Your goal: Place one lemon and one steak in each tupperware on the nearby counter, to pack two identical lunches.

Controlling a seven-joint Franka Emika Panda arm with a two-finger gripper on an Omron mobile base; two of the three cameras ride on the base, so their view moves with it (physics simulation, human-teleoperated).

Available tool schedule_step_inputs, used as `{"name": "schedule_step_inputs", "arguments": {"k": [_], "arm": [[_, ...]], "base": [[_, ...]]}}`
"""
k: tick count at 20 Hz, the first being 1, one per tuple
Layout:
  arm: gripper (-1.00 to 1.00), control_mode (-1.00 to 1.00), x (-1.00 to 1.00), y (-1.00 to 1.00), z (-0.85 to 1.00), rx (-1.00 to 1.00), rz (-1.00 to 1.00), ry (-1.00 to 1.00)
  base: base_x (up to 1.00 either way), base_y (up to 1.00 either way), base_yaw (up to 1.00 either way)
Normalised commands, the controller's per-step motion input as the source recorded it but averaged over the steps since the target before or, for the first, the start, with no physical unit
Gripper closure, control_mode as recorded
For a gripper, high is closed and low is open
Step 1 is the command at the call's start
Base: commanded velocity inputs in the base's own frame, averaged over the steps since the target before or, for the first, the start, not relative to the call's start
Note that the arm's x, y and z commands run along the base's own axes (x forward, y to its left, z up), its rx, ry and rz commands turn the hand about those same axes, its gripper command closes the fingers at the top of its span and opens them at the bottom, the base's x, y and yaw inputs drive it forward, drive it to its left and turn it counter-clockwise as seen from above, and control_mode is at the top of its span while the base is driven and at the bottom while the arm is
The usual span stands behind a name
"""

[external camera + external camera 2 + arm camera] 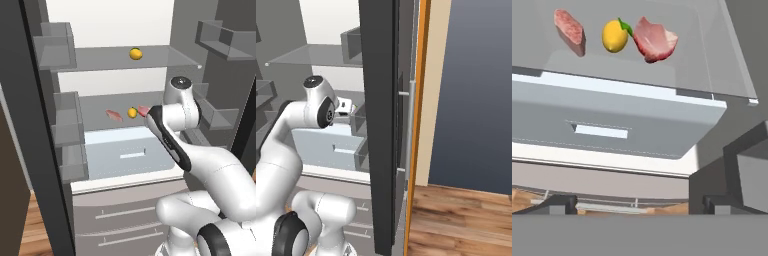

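Hand [637, 202] released, empty, facing open fridge. Lower glass shelf [712, 75]: lemon [614, 36] between elongated steak [570, 31] and rounder steak [655, 40]. Second lemon [135, 54] on upper shelf [165, 57].

Open fridge [125, 30] w/ pale grey interior, white back wall. Glass shelves: upper shelf [165, 57], lower shelf [722, 70] above a light blue-grey crisper drawer [127, 150] w/ slot handle [602, 131]. Left fridge door [30, 125] dark, swung open, grey door bins [57, 47] stacked on its inner side. More grey bins [220, 40] at right. Below, grey freezer drawers [125, 222] w/ thin bar handles. Right door [378, 125] seen edge-on, dark, metal handle [410, 130]. Beside it orange-edged cream panel [428, 90], dark blue-grey wall [476, 90]. Wooden plank floor [456, 222], warm brown. Light even, soft.
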Motion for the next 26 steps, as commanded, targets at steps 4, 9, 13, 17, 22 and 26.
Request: {"name": "schedule_step_inputs", "arguments": {"k": [4,9,13,17,22,26], "arm": [[-1.0,-1.0,0.11,-0.04,-0.04,-0.03,0.02,0.0],[-1.0,-1.0,0.08,0.0,0.0,-0.07,0.03,0.0],[-1.0,-1.0,0.05,0.0,0.0,-0.12,0.06,-0.01],[-1.0,-1.0,0.09,0.0,0.0,-0.11,0.06,-0.01],[-1.0,-1.0,0.19,0.0,0.0,-0.07,0.06,-0.02],[-1.0,-1.0,0.25,0.0,0.0,-0.04,0.05,-0.03]], "base": [[0.0,0.0,0.0],[0.0,0.0,0.0],[0.0,0.0,0.0],[0.0,0.0,0.0],[0.0,0.0,0.0],[0.0,0.0,0.0]]}}
